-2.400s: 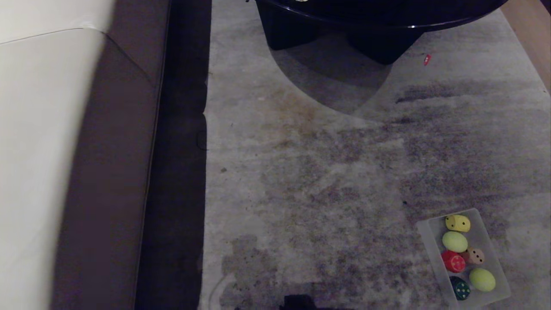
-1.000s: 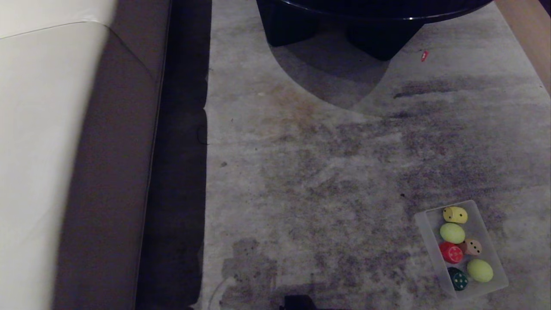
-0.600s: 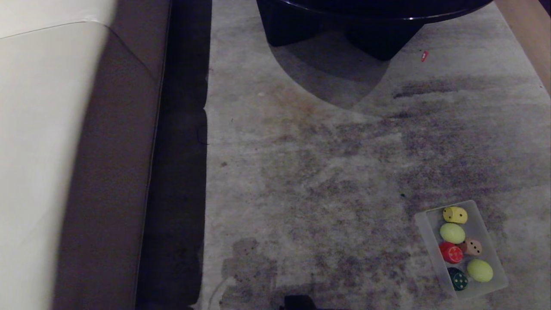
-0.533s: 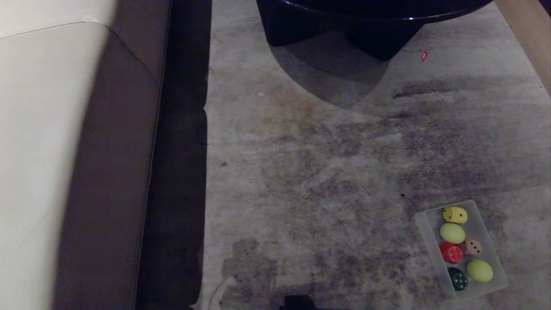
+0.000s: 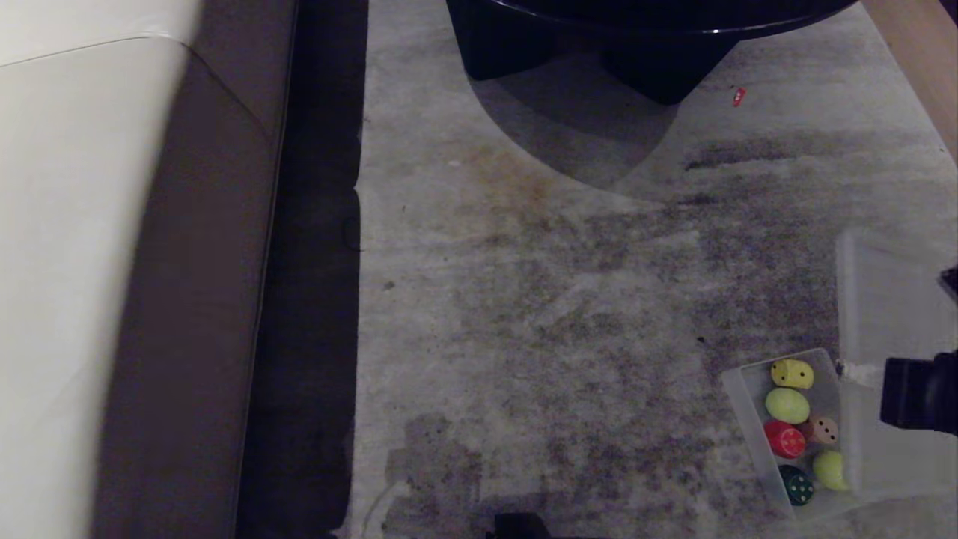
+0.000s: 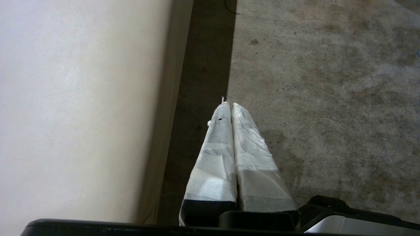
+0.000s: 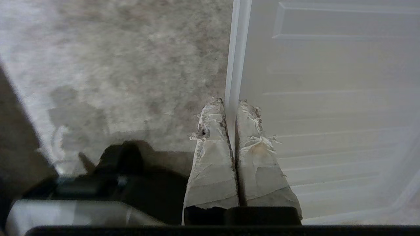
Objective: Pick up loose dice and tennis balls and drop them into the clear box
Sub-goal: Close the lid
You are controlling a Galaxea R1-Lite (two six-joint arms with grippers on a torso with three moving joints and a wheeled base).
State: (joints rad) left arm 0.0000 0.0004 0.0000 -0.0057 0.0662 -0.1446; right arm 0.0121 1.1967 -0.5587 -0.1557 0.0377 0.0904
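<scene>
Left gripper (image 6: 229, 105), held high beside the pale sofa (image 6: 82, 98), has its taped fingers pressed together with nothing between them; its tips point toward 12 o'clock in its wrist view, along the dark gap between sofa and rug (image 6: 328, 98). It does not appear in the head view.

Right gripper (image 7: 229, 106) is pinched shut on the raised edge of a translucent ribbed lid (image 7: 328, 114), one finger on either side of the rim. In the head view its dark body enters from the 3 o'clock edge, and the lid (image 5: 891, 314) hangs over the right part of the clear box (image 5: 737, 385), hiding part of the contents there. Lid and box do not touch.

Clear box lies on the rug at about 4 o'clock in the head view. Its long axis runs roughly from 11 o'clock to 5 o'clock. Contents, left column from far end to near end: yellow die (image 5: 792, 373), tennis ball (image 5: 786, 405), red die (image 5: 784, 439), dark green die (image 5: 798, 485). Right column: beige die (image 5: 822, 430), touching the red die, and a second tennis ball (image 5: 829, 469), partly veiled by the lid. All six lie within the box walls.

Black round table (image 5: 636, 22) stands at 12 o'clock, well apart from the box. Small red scrap (image 5: 739, 96) lies on the rug just beside the table's base.
</scene>
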